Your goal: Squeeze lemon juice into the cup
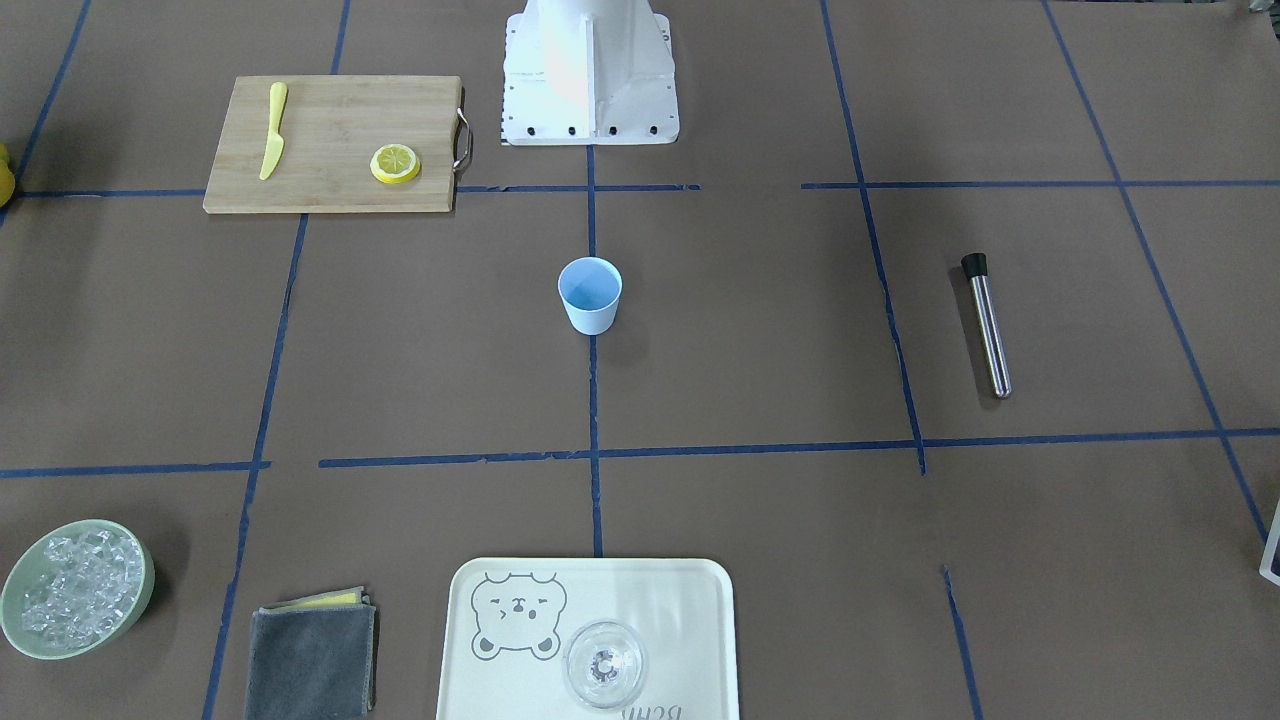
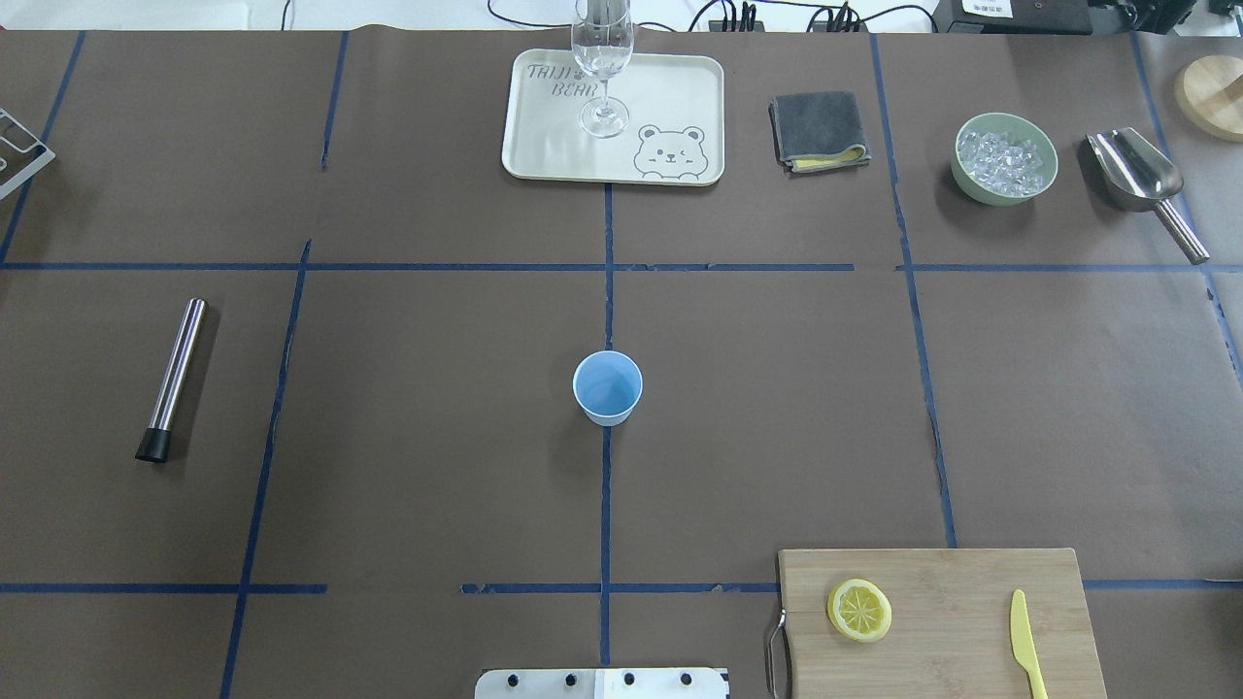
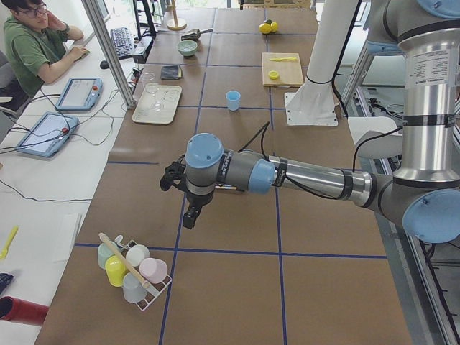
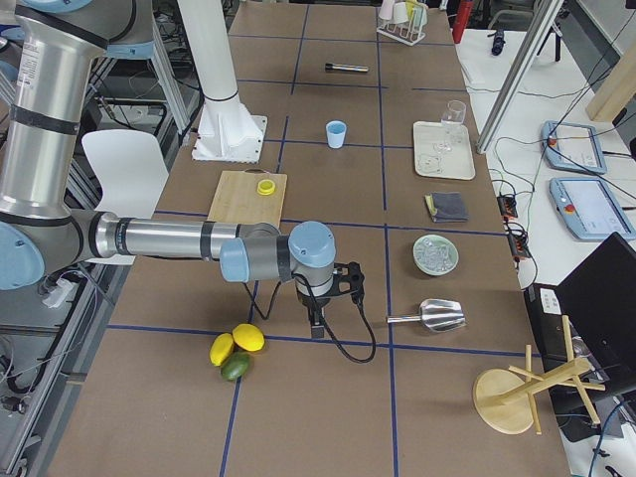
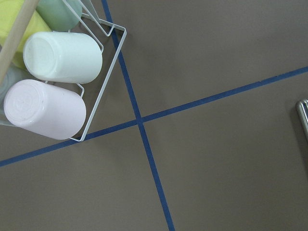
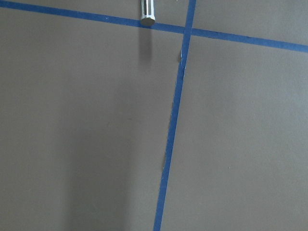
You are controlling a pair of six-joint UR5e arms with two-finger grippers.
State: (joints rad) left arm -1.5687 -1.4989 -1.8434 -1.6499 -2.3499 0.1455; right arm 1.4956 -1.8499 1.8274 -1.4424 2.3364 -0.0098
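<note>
Lemon (image 2: pixel 859 610) and knife (image 2: pixel 1024 646) share a board (image 2: pixel 957 581); left gripper (image 3: pixel 188 218), right gripper (image 4: pixel 316 326) spread: cannot tell.

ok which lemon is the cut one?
The lemon on the cutting board, beside the yellow knife, with its segmented cut face up. The two whole lemons lie off the board next to a green fruit, uncut.

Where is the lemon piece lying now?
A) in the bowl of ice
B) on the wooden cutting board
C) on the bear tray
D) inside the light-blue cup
B: the lemon lies cut face up on the cutting board, apart from the knife; the cup looks empty.
</note>
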